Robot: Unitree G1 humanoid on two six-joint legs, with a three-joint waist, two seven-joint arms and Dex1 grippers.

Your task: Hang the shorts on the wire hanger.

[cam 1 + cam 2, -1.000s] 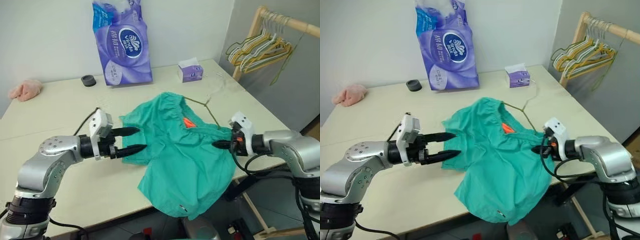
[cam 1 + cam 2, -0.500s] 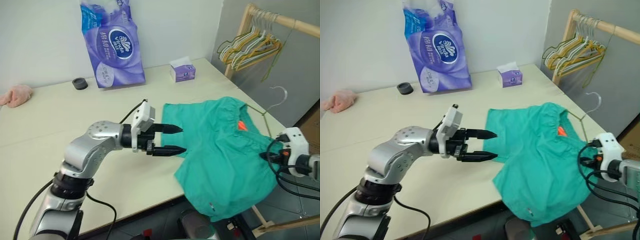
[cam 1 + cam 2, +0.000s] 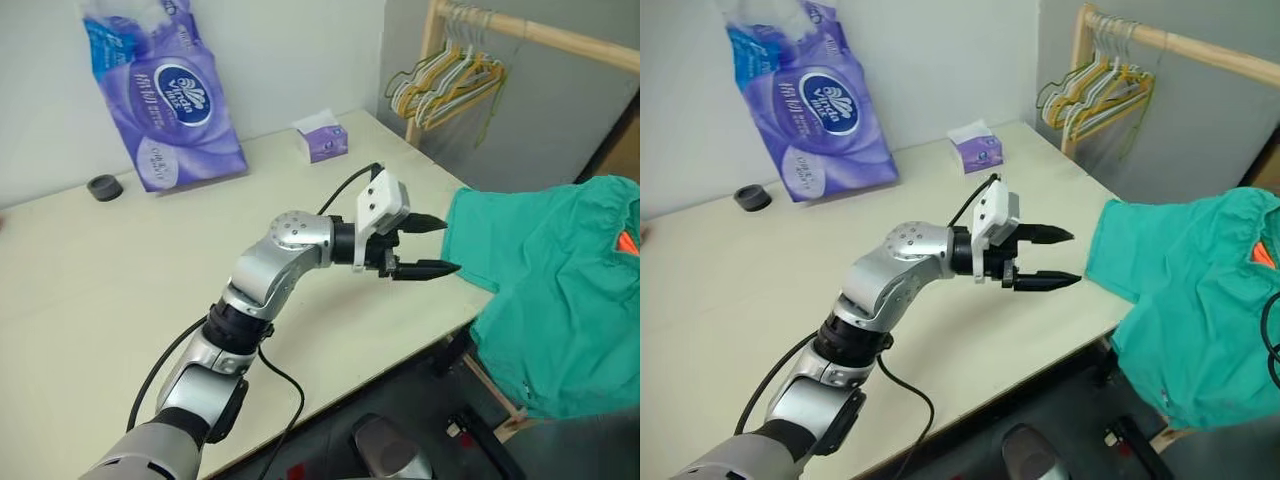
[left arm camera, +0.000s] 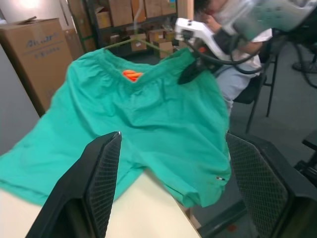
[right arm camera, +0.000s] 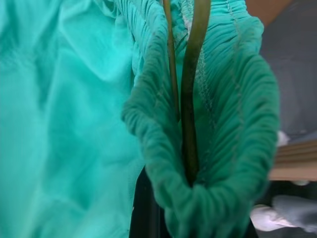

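The teal-green shorts (image 3: 560,290) hang in the air past the table's right edge, with the orange drawstring (image 3: 630,243) at the far right. In the left wrist view my right gripper (image 4: 190,72) is shut on the gathered waistband of the shorts (image 4: 148,114). The right wrist view shows the thin olive wire hanger (image 5: 190,99) running inside the waistband fold (image 5: 237,114), pinched together with it. My left gripper (image 3: 450,245) is open and reaches level to the right, just short of the shorts' near edge, with nothing between its fingers.
On the table (image 3: 120,290) stand a purple tissue pack (image 3: 165,95), a small tissue box (image 3: 320,137) and a black round object (image 3: 103,186). A wooden rack (image 3: 520,25) holds a bunch of hangers (image 3: 445,85). A seated person (image 4: 233,54) and cardboard boxes (image 4: 34,49) lie beyond the shorts.
The view has swung right. My right gripper has carried the shorts and hanger rightward off the table. My left gripper has followed to the right, still open.
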